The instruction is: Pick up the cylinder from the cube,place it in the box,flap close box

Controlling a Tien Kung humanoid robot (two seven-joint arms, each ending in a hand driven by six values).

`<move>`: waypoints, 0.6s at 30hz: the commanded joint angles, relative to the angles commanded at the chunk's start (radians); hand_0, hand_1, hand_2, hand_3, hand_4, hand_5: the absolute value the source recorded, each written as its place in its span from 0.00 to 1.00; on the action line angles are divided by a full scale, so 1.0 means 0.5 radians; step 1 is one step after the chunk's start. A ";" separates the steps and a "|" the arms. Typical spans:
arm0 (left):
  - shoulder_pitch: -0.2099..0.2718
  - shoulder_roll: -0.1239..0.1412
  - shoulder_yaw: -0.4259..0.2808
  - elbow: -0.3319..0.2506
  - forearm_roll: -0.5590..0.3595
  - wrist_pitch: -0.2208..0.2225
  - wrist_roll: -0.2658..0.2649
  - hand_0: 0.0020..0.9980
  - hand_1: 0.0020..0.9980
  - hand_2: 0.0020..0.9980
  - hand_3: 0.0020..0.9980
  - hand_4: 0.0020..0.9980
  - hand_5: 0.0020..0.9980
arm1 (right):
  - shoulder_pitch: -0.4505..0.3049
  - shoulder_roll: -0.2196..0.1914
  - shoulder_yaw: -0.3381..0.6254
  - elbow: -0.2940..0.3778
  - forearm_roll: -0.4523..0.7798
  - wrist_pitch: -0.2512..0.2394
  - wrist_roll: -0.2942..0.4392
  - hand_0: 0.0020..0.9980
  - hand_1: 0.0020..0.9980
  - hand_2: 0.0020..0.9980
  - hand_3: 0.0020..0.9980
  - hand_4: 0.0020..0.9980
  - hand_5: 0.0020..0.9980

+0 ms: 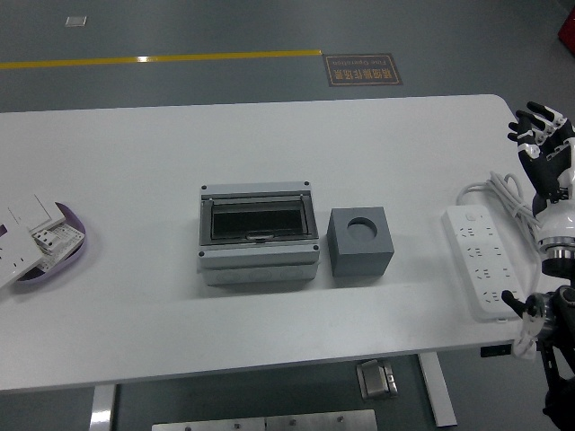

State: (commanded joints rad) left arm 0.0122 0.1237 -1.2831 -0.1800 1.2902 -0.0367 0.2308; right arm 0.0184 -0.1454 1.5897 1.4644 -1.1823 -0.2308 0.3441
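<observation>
Though sign [362, 68] unreadable, box [259, 235] unlabelled.

From my seat I can make out only one sign, a brown floor placard [362, 69] lying beyond the desk [135, 296], and its pale characters are too small and blurred to read. Nothing else carries legible print.

Mid-table: grey plastic enclosure box with a clear flap lid [259, 236], grey cube with a round top hole [360, 241] just right of it. Near the right edge: white power strip [482, 259]. Far left: purple tray of white switch parts [67, 218].
</observation>
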 joint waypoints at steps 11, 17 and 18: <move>0.005 -0.023 -0.013 0.000 -0.017 0.003 -0.002 0.60 0.59 0.56 0.60 0.67 0.30 | -0.014 -0.014 0.002 0.004 -0.013 0.000 -0.002 0.65 0.63 0.66 0.66 0.62 0.31; 0.001 -0.029 -0.012 0.000 -0.026 0.005 -0.004 0.60 0.59 0.56 0.60 0.67 0.30 | -0.005 -0.028 -0.024 -0.004 -0.002 0.005 0.002 0.65 0.63 0.66 0.66 0.63 0.30; 0.000 -0.031 -0.012 0.000 -0.027 0.005 -0.005 0.60 0.59 0.56 0.60 0.67 0.30 | -0.003 -0.029 -0.026 -0.005 0.000 0.006 0.003 0.65 0.63 0.66 0.66 0.63 0.30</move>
State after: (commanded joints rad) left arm 0.0120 0.1084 -1.2890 -0.1800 1.2765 -0.0343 0.2284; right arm 0.0167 -0.1599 1.5767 1.4620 -1.1824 -0.2276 0.3455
